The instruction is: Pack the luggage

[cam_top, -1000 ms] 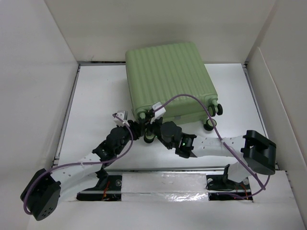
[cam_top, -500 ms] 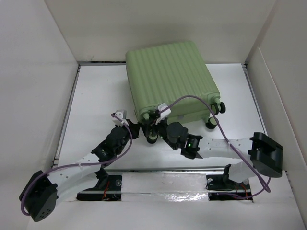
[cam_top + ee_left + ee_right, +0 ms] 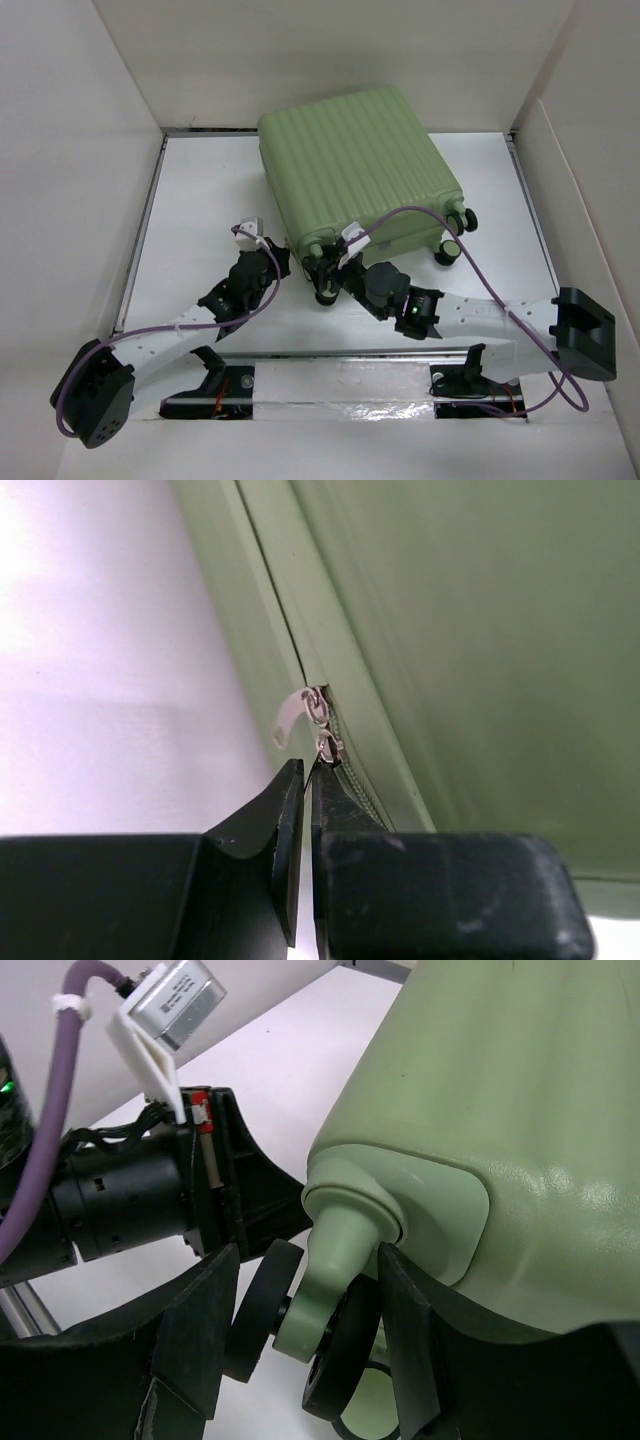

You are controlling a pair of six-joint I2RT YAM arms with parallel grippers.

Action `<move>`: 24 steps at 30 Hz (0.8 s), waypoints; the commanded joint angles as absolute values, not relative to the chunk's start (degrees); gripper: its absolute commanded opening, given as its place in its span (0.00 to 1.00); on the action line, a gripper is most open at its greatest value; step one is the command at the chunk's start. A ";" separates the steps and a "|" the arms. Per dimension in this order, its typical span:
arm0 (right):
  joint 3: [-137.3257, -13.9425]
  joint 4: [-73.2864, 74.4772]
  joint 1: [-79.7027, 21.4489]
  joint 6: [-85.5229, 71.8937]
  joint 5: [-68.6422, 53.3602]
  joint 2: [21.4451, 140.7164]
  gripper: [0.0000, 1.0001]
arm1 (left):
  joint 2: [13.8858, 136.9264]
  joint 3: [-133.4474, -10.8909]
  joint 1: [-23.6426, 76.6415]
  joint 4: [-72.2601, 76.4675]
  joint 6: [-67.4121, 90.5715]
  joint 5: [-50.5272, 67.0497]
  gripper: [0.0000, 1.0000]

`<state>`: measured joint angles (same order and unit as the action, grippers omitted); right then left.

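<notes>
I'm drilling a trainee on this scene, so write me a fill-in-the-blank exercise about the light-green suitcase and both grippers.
The light-green ribbed hard-shell suitcase on the white table is not open but ___. The left gripper is ___ on a small silver zipper pull. The right gripper clamps a black-and-green caster wheel at the suitcase's ___.
Missing words: closed; shut; corner.

A white bench was seen, enclosed by a white back panel, a left panel and a right panel. A thin metal rail was set along the bench's left edge. A shiny silver strip was laid across its near edge.
</notes>
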<state>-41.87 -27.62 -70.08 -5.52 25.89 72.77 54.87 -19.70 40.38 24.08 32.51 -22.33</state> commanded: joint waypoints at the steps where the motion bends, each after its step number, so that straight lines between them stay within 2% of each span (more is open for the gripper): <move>1: -42.80 -24.25 -72.95 -3.43 18.73 74.88 0.00 | 55.46 -23.73 33.50 29.97 30.58 -34.46 0.00; 4: -43.85 -24.87 -74.36 -3.43 18.11 76.11 0.00 | 54.59 -25.31 32.26 28.48 33.83 -35.33 0.00; 5: -44.12 -25.22 -74.36 -3.25 17.50 76.46 0.00 | 52.75 -25.75 32.26 26.30 35.75 -35.42 0.04; 7: -45.35 -26.01 -74.36 -2.64 15.57 77.34 0.00 | 49.68 -25.75 32.26 24.36 37.87 -35.16 0.31; 8: -45.79 -26.36 -74.36 -2.38 14.77 77.52 0.00 | 45.57 -25.58 32.26 22.43 38.66 -34.90 0.54; 10: -47.80 -26.46 -74.36 -1.15 13.20 77.26 0.03 | 40.37 -25.05 32.26 20.40 40.86 -33.41 0.71; 11: -48.51 -26.46 -74.36 -0.79 13.01 76.82 0.18 | 34.69 -25.05 32.26 18.48 41.22 -32.79 0.87; 13: -49.48 -26.81 -75.40 1.21 14.23 75.59 0.43 | 29.38 -26.01 32.26 15.83 42.01 -29.72 0.99; 14: -50.70 -26.72 -75.41 2.10 14.76 73.85 0.58 | 24.74 -26.62 32.26 13.56 41.92 -28.58 0.99; 15: -51.41 -25.41 -75.41 2.89 15.11 72.87 1.00 | 22.70 -27.33 32.26 12.32 42.01 -26.13 0.99; 19: -54.66 -18.65 -75.41 8.33 22.90 65.06 1.00 | 17.67 -34.68 32.26 7.57 39.13 -19.00 0.99; 21: -55.46 -12.50 -75.41 9.93 28.53 58.47 1.00 | 18.54 -39.61 32.26 -0.15 37.01 -18.81 0.99; 22: -55.55 -10.22 -74.89 10.19 35.09 56.10 1.00 | 19.07 -44.16 32.26 -3.31 35.96 -18.98 0.99; 24: -54.94 -4.17 -70.60 10.20 38.05 51.18 1.00 | 20.56 -48.06 32.26 -9.91 32.88 -20.12 0.99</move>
<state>-52.64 -12.40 -74.39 7.18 27.97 57.30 19.03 -42.52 32.16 0.58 37.74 -21.52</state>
